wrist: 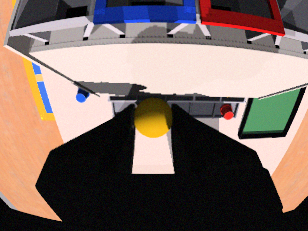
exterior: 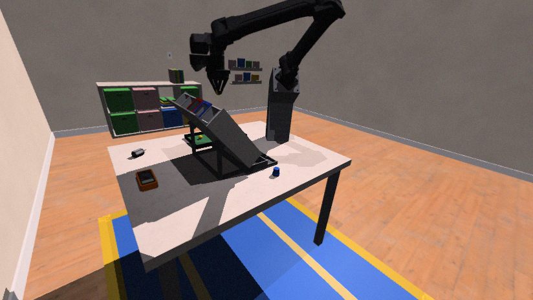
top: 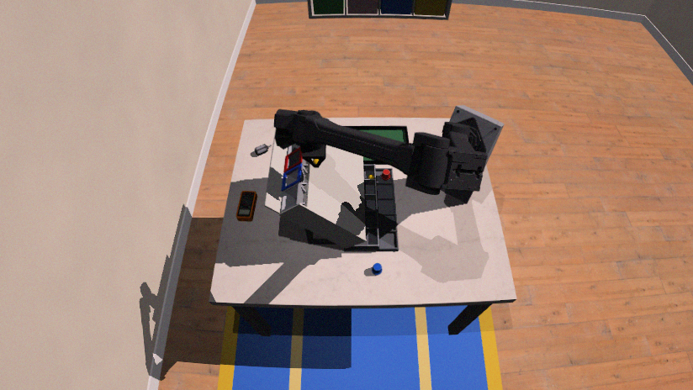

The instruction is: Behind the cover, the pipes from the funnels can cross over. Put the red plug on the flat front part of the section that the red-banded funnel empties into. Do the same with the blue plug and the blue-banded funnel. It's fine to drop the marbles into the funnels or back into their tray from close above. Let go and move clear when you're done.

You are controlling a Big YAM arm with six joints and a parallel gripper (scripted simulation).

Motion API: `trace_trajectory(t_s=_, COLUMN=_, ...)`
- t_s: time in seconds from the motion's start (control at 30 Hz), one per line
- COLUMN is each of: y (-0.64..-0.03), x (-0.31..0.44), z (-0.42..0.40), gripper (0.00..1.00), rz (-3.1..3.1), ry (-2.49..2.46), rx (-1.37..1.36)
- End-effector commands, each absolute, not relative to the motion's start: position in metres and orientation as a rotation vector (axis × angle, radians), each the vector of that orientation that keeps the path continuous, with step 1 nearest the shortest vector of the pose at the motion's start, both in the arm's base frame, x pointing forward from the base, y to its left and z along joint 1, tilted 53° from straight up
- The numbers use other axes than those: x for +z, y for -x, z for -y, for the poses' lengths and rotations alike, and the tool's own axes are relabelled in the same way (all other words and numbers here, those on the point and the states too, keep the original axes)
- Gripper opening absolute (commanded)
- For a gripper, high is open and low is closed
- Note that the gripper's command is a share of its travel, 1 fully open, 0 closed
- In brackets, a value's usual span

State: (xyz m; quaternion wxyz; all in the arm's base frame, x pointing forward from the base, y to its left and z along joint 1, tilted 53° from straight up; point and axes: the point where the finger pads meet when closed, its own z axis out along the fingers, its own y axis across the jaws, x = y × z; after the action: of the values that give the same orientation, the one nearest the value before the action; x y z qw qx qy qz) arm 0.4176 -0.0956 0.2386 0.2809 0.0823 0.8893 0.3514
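Observation:
My gripper (top: 315, 161) (exterior: 218, 92) (wrist: 153, 112) is shut on a yellow marble (wrist: 153, 119) and holds it above the sloping white cover (top: 334, 181) (wrist: 150, 66), near the row of funnels. The red-banded funnel (top: 293, 159) (wrist: 243, 25) and blue-banded funnel (top: 292, 176) (wrist: 145, 15) sit side by side at the top edge. The red plug (top: 385, 174) (wrist: 227, 112) stands on the front part of the end section nearest the green tray; another yellow marble (top: 371, 176) lies behind it in that section. The blue plug (top: 377, 268) (exterior: 275, 171) (wrist: 81, 96) stands on the table, off the sections.
The green marble tray (top: 388, 137) (wrist: 270, 114) lies beside the cover, with a yellow marble (exterior: 200, 137) in it. An orange meter (top: 246, 205) (exterior: 146, 180) and a small grey cylinder (top: 261, 149) (exterior: 138, 152) lie behind the funnel stand.

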Motion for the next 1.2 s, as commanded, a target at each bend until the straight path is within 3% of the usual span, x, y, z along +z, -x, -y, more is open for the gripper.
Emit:
trace_trajectory(t_s=0.0, y=-0.435, x=0.256, z=0.097, gripper=0.00, rz=-2.387, ry=-0.213, rx=0.944)
trace_trajectory(t_s=0.43, y=-0.486, x=0.282, z=0.116, gripper=0.00, rz=-2.387, ry=-0.212, rx=0.945)
trace_trajectory(t_s=1.17, y=-0.494, x=0.296, z=0.119, gripper=0.00, rz=-2.375, ry=-0.195, rx=0.930)
